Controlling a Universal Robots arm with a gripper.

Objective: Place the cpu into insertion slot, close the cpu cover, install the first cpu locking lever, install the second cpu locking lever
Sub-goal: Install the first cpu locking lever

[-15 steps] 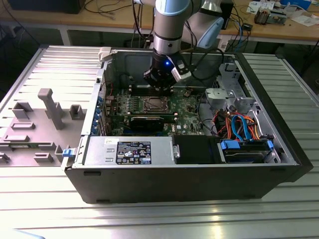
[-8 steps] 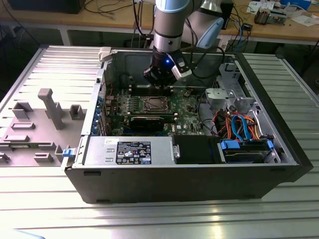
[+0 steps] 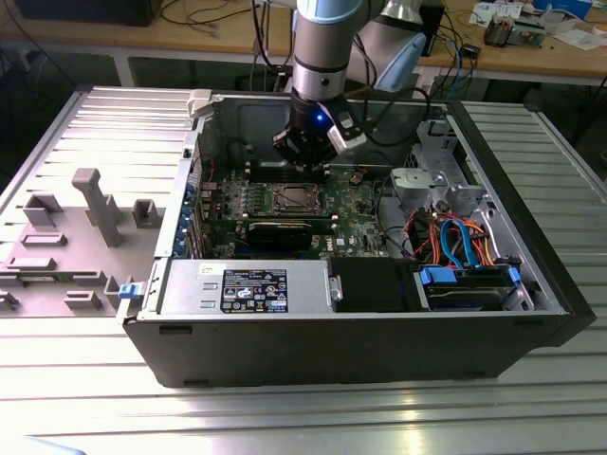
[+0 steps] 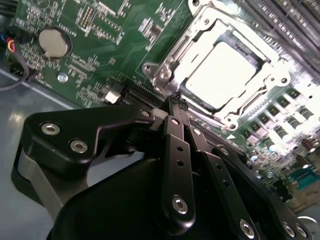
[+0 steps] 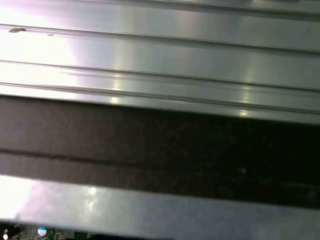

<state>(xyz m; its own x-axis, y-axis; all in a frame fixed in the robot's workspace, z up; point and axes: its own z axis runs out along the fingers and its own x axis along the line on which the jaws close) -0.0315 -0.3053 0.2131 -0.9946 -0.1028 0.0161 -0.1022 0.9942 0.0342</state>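
Inside the open computer case (image 3: 531,313), above the green motherboard (image 4: 115,45), the gripper (image 4: 175,102) hovers with fingers pinched together on nothing just beside the cpu cover (image 4: 200,30), which lies closed around the seated cpu (image 4: 222,72), the coin battery (image 4: 53,42) well apart.

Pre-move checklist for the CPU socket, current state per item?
1. cpu seated in the socket: ok, silver top lies flat inside the frame.
2. cpu cover down over the chip: ok, as far as the second wrist view shows.
3. gripper shut, empty: ok.
4. Gripper tip at the cover's edge: ok; contact cannot tell.
5. Locking levers latched: cannot tell.
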